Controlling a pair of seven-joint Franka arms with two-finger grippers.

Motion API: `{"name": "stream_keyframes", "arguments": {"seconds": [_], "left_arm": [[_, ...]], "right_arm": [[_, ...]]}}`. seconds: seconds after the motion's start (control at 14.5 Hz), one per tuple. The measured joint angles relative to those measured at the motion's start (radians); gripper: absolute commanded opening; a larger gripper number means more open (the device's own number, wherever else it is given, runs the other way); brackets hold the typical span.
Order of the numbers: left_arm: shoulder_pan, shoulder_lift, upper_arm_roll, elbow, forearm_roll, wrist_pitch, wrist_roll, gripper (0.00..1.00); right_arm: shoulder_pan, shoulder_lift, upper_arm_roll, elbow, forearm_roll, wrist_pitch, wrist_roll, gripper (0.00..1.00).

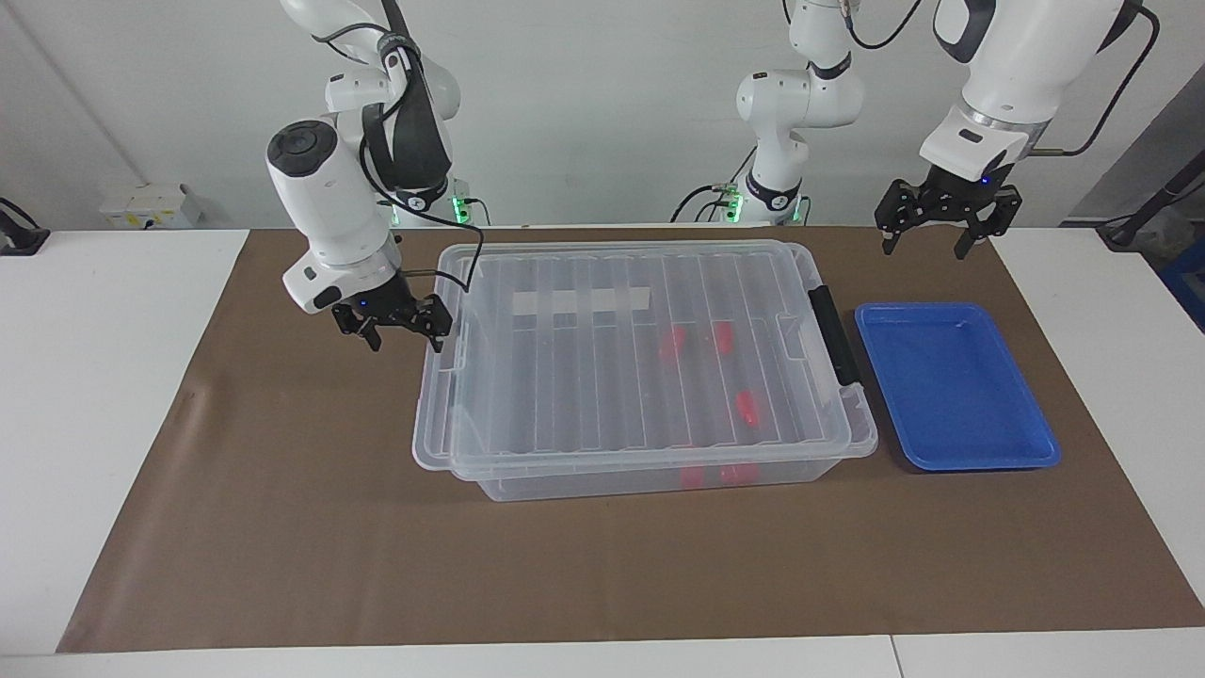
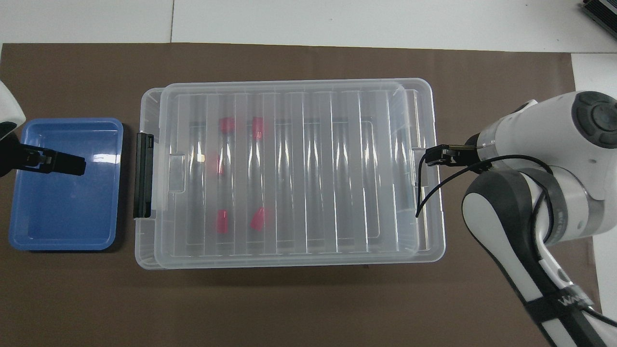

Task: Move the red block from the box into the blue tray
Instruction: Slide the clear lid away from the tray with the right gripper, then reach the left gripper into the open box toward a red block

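Red blocks (image 1: 723,337) blurred under ribbed lid (image 1: 584,377)

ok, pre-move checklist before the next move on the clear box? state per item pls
1. Ribbed clear lid off the large clear plastic storage box: not ok, it still sits on top, slightly askew.
2. Small red plastic blocks reachable: not ok, they lie inside under the lid.
3. Shallow blue plastic tray free to receive a block: ok, nothing in it.
4. Right gripper ready at the box: ok, open, empty, at the box's end toward the right arm.
5. Left gripper out of the way: ok, open, empty, up in the air by the tray.
6. Black end handle latched: cannot tell.
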Motion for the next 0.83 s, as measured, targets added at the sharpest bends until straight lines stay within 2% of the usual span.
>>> {"name": "stream_keyframes", "arguments": {"seconds": [0.42, 0.62, 0.83], "left_arm": [[0.0, 0.0, 0.0, 0.0, 0.0, -0.002, -0.011, 1.0], [-0.008, 0.0, -0.011, -0.001, 0.0, 0.003, -0.198, 1.0], [-0.058, 0.0, -0.029, -0.008, 0.0, 0.034, -0.364, 1.0]], "right_arm": [[-0.127, -0.002, -0.002, 0.0, 0.0, -0.035, -0.12, 1.0], [-0.184, -0.003, -0.003, 0.0, 0.0, -0.051, -0.152, 1.0], [-0.229, -0.005, -0.004, 0.0, 0.0, -0.054, -0.172, 1.0]]}}
